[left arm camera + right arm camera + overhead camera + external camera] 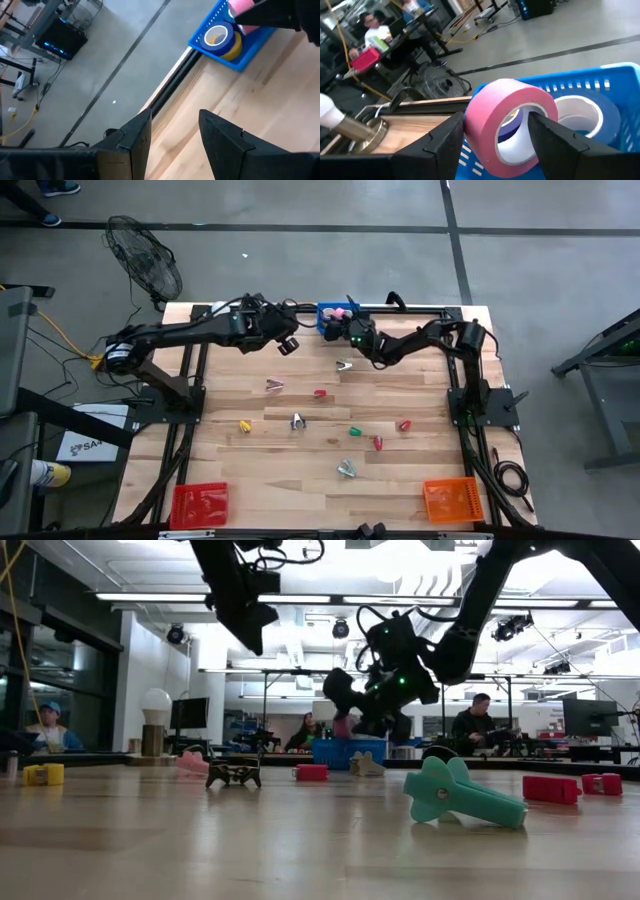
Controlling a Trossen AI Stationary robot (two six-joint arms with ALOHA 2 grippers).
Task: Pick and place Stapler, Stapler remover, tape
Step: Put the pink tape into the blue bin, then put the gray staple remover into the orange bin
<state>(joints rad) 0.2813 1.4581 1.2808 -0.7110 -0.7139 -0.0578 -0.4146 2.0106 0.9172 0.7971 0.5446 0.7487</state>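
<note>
A pale wooden table [300,480] fills the high view's centre. At its top edge sits a blue basket [330,318] holding tape rolls. The right gripper [492,137] hovers there, fingers spread around the pink tape [507,122]. The left gripper [175,137], upper centre-left, is parted and empty.
</note>
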